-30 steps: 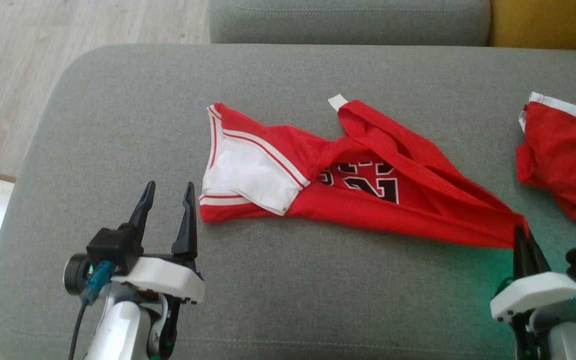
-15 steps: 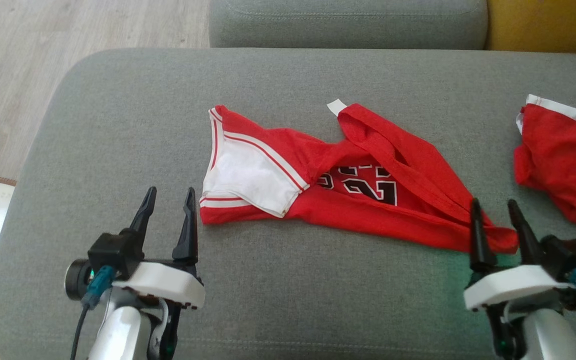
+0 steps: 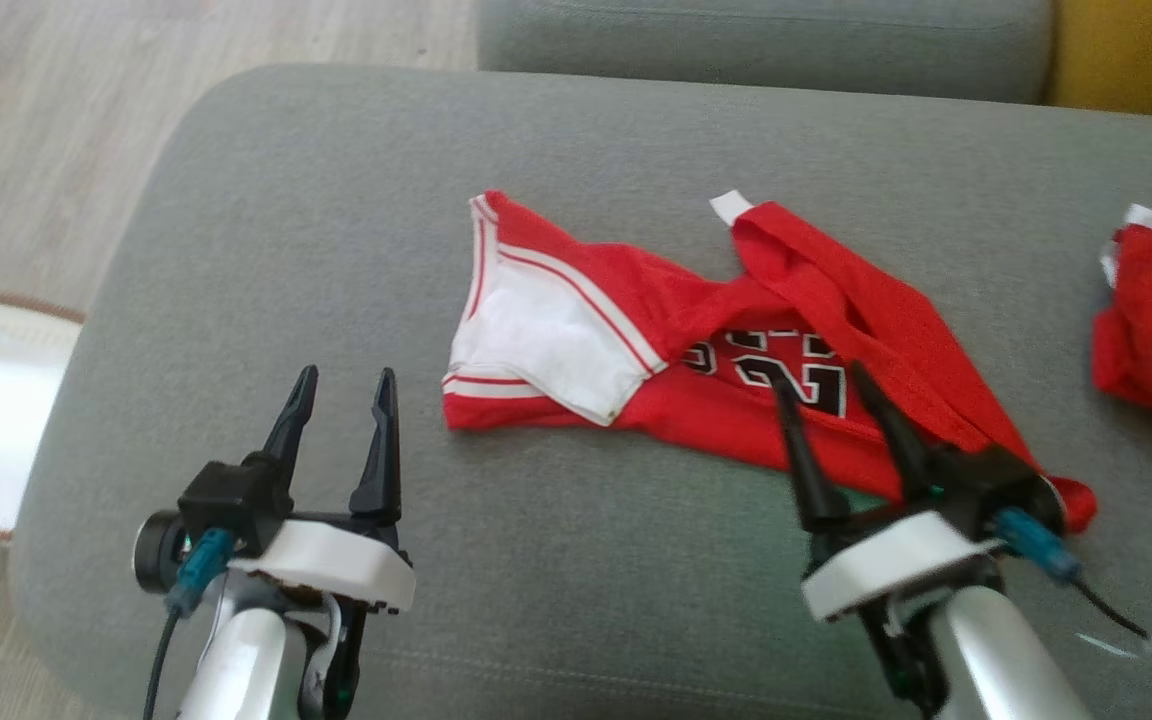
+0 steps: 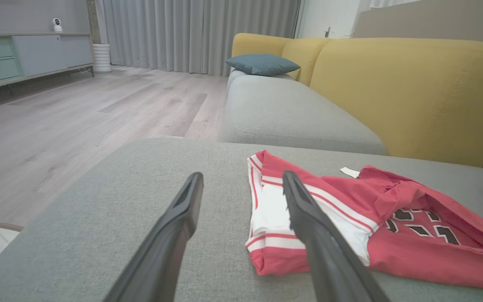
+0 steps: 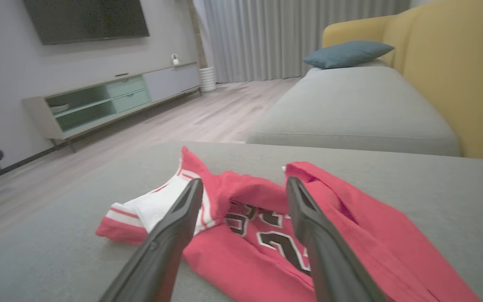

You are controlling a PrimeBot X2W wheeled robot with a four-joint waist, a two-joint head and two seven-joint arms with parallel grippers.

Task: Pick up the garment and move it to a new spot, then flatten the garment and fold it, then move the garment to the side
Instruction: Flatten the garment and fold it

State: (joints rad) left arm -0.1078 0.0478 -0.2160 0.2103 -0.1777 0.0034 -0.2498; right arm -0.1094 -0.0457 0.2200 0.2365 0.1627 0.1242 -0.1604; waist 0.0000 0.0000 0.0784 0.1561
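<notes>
Red and white, the garment (image 3: 676,300) lies crumpled near the middle of the grey sofa cushion (image 3: 336,200), its black-and-white number facing up. The right claw (image 3: 820,372) has its fingers spread wide over the garment's near edge and grips nothing; whether the tips touch the cloth cannot be told. The left claw (image 3: 347,375) is likewise spread and empty, just beside the garment's white-trimmed end. A second red garment (image 3: 1151,310) lies well apart at the cushion's right.
</notes>
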